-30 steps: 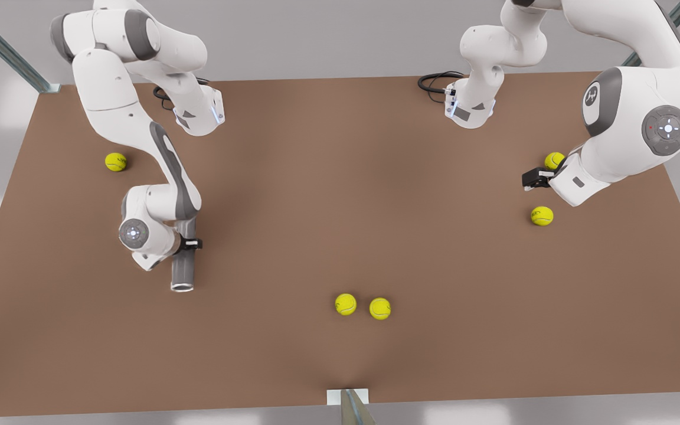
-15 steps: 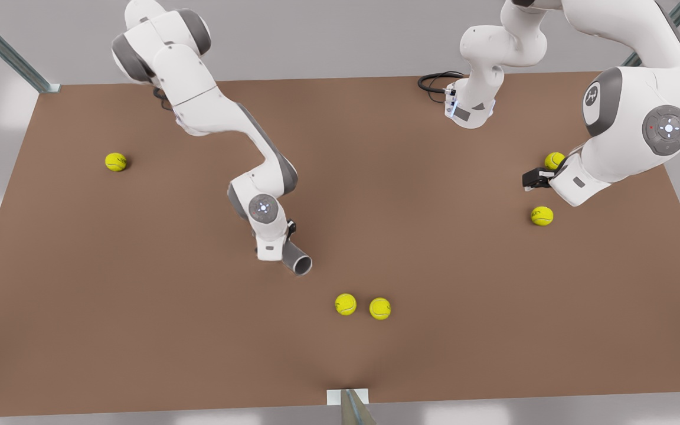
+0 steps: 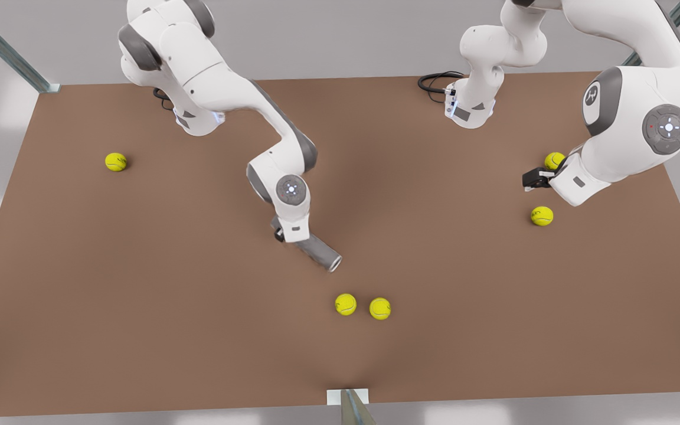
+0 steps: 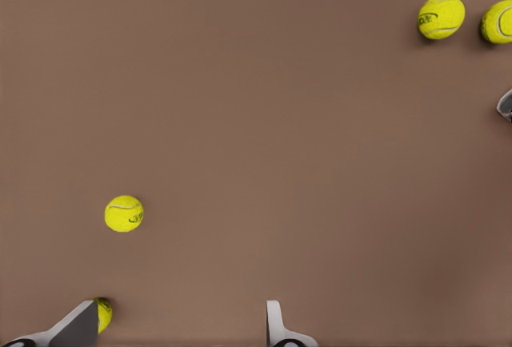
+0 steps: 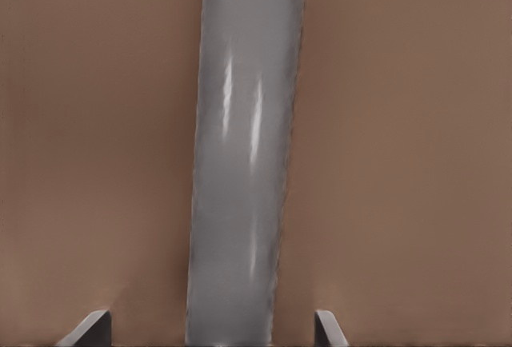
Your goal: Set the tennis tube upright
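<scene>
One tennis tube (image 3: pixel 320 251) and five balls are on the table (image 3: pixel 80 295). The right gripper (image 3: pixel 293 237), arm bent down mid-table, holds its open jaws over the lying tube. The left gripper (image 3: pixel 533 179) waits, jaws apart and holding nothing, beside one ball (image 3: pixel 554 160).

My right gripper (image 3: pixel 294 236) is open over the tennis tube (image 3: pixel 321 252) lying on the brown table (image 3: pixel 139 330), rim end toward two tennis balls (image 3: pixel 362 306). My left gripper (image 3: pixel 530 179) waits beside another ball (image 3: pixel 554 160).
</scene>
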Robot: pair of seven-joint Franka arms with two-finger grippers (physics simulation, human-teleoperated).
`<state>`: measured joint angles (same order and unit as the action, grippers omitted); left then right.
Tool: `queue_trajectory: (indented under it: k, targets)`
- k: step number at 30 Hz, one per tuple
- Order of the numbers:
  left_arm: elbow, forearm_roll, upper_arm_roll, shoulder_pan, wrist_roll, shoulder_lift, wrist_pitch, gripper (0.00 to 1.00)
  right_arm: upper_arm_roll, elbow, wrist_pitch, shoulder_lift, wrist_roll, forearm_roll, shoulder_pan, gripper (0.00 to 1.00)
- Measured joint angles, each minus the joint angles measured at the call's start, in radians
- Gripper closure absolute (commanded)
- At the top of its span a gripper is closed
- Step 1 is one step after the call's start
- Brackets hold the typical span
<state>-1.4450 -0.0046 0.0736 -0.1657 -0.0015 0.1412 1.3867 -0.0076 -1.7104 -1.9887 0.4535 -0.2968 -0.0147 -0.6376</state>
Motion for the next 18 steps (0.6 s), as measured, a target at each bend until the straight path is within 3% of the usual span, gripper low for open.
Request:
queue_trajectory:
  k: [3,4,6,8,12,18]
  targets:
    - [-0.002,-0.009,0.0,0.002,0.001,0.02,0.024,0.0,0.0,0.022,0.27,-0.212,0.051,-0.019,0.238,0.0]
    - [-0.001,-0.02,-0.009,0.007,0.004,0.056,0.051,0.0,-0.002,0.146,0.447,-0.229,0.082,-0.019,0.325,0.0]
    - [0.004,-0.054,-0.13,-0.004,0.1,0.192,0.142,0.0,-0.005,0.328,0.627,-0.22,0.125,-0.003,0.419,0.0]
    - [0.005,-0.151,-0.18,0.006,0.19,0.347,0.182,0.0,-0.004,0.331,0.637,-0.22,0.288,0.002,0.499,0.0]
    - [0.025,-0.446,-0.291,-0.006,0.325,0.594,0.407,0.0,-0.008,0.42,0.532,-0.185,0.294,0.031,0.595,0.0]
    - [0.032,-0.717,-0.317,-0.084,0.343,0.711,0.539,0.0,-0.003,0.417,0.528,-0.185,0.295,0.099,0.574,0.0]
